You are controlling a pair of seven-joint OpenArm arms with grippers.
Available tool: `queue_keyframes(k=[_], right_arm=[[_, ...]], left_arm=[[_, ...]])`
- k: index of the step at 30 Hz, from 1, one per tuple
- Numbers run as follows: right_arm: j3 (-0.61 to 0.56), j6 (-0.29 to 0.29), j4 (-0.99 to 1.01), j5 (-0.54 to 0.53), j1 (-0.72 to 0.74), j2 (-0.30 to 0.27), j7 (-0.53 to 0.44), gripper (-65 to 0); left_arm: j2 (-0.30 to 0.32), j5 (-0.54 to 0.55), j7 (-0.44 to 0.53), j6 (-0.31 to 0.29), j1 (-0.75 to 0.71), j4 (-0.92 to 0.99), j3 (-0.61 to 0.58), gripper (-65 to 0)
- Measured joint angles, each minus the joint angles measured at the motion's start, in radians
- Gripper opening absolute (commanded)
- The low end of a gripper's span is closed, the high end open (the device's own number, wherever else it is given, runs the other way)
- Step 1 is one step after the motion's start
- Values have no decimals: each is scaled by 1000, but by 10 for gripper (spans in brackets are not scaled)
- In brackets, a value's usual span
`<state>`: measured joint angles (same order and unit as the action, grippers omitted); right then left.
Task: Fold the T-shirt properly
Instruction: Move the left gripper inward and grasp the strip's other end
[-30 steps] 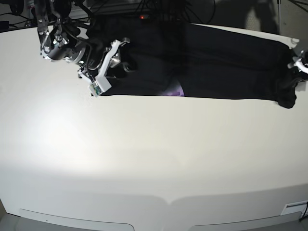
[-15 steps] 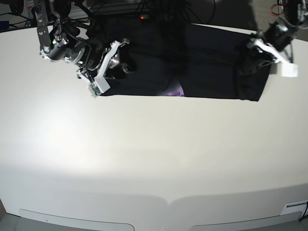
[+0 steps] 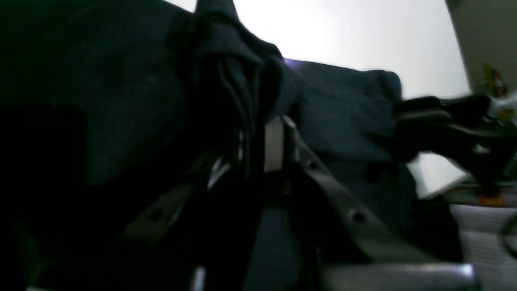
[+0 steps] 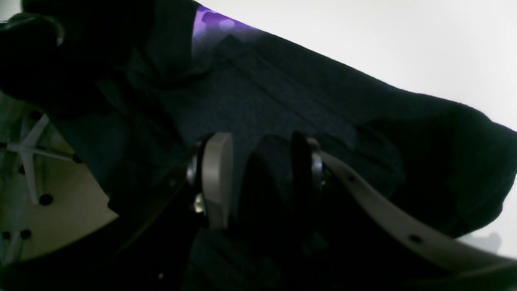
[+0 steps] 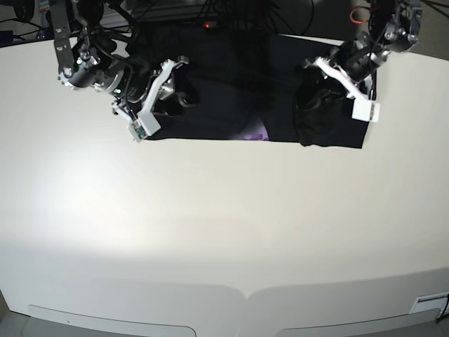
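The black T-shirt (image 5: 231,84) lies along the far side of the table, and a sliver of purple print (image 5: 256,135) shows at its near edge. My left gripper (image 5: 324,93) hovers over the shirt's right part, shut on a bunch of black cloth (image 3: 226,81) that stands up between its fingers (image 3: 274,145). That end is doubled back over the rest of the shirt. At the shirt's left end my right gripper (image 5: 177,98) hovers over the cloth. Its fingers (image 4: 218,173) stand apart, open, with dark cloth (image 4: 282,93) under them.
The white table (image 5: 210,232) stretches wide in front of the shirt. Cables and dark gear (image 5: 210,14) crowd the far edge behind it. A small white label (image 5: 429,303) sits at the near right corner.
My left gripper has carried the shirt's right end leftward over the rest of the shirt, so the spread cloth is shorter. The right arm has not moved.
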<state>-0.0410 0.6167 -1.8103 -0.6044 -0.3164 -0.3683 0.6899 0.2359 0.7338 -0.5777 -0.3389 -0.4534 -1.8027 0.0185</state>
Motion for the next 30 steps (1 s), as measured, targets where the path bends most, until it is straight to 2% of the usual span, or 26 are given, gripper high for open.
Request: queue_keyframes(k=[1, 5, 7, 9, 14, 18, 20, 24, 30], right_arm=[[0, 0, 0, 0, 0, 0, 1, -404], [0, 0, 0, 0, 0, 0, 3, -404], [0, 0, 0, 0, 0, 0, 3, -404], [0, 0, 0, 0, 0, 0, 3, -404], [0, 0, 0, 0, 0, 0, 3, -404], [0, 0, 0, 0, 0, 0, 4, -404], [0, 0, 0, 0, 0, 0, 4, -404], [0, 0, 0, 0, 0, 0, 7, -404], [1, 0, 0, 0, 0, 0, 19, -404]], left_arm=[[2, -27, -1, 18, 5, 0, -10, -650], [2, -38, -1, 15, 5, 0, -38, -648], [2, -24, -2, -24, 5, 0, -40, -486], [2, 45, -8, -79, 5, 0, -40, -386], [2, 237, -95, -219, 7, 0, -44, -379], [2, 285, -95, -249, 7, 0, -43, -379], [2, 269, -95, -249, 8, 0, -42, -379], [1, 143, -95, -249, 24, 0, -19, -379], [2, 31, -49, -243, 41, 0, 142, -379]])
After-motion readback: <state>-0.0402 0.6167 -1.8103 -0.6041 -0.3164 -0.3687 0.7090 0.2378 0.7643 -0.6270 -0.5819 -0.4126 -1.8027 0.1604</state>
